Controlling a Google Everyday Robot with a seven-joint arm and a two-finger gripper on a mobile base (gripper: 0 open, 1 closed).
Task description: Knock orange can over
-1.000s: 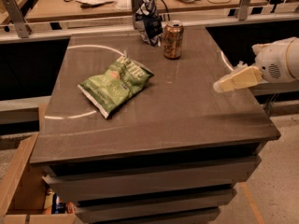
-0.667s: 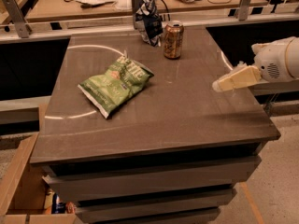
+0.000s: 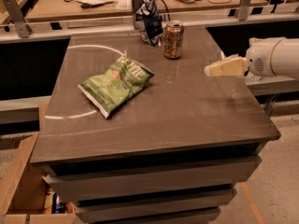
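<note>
The orange can [image 3: 173,40] stands upright near the far edge of the grey-brown table [image 3: 187,111], right of centre. My gripper [image 3: 211,69] reaches in from the right over the table's right side, its cream tip pointing left. It is to the right of the can and nearer the camera, apart from it, and holds nothing that I can see.
A green chip bag [image 3: 117,83] lies flat on the left half of the table. A dark blue-and-white snack bag [image 3: 149,24] stands just left of the can at the far edge. A rail and a cluttered bench lie behind. A cardboard box [image 3: 18,185] sits on the floor at the lower left.
My gripper's tip has shifted a little to the left and away from the camera, toward the can. The can and both bags have not moved.
</note>
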